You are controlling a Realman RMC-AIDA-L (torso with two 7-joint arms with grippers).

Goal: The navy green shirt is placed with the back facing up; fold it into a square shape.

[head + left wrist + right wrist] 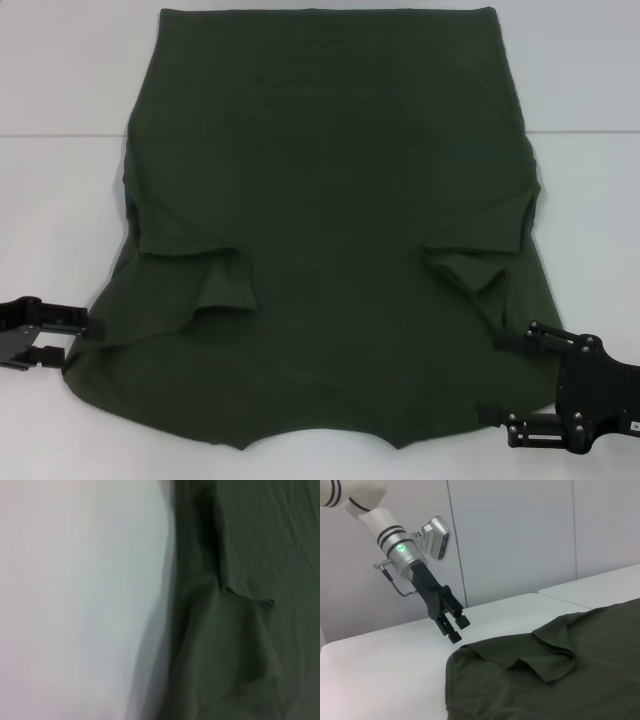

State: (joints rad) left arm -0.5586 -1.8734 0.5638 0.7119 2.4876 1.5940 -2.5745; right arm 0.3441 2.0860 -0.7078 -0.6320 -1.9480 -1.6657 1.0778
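The navy green shirt (330, 200) lies flat on the white table (60, 200), plain side up, with both short sleeves folded inward onto the body. My left gripper (82, 342) is open at the shirt's near left edge and holds nothing. The right wrist view shows that left gripper (459, 631) hovering just above the table beside the cloth (545, 680). My right gripper (490, 378) stands open at the near right corner, its fingers spread wide over the shirt's edge. In the left wrist view, only the shirt's edge (250, 580) and the table (75, 605) appear.
A seam between two table tops (70, 135) runs across the far part of the surface. A pale wall (520, 530) stands behind the table on the left arm's side. Bare table lies on both sides of the shirt.
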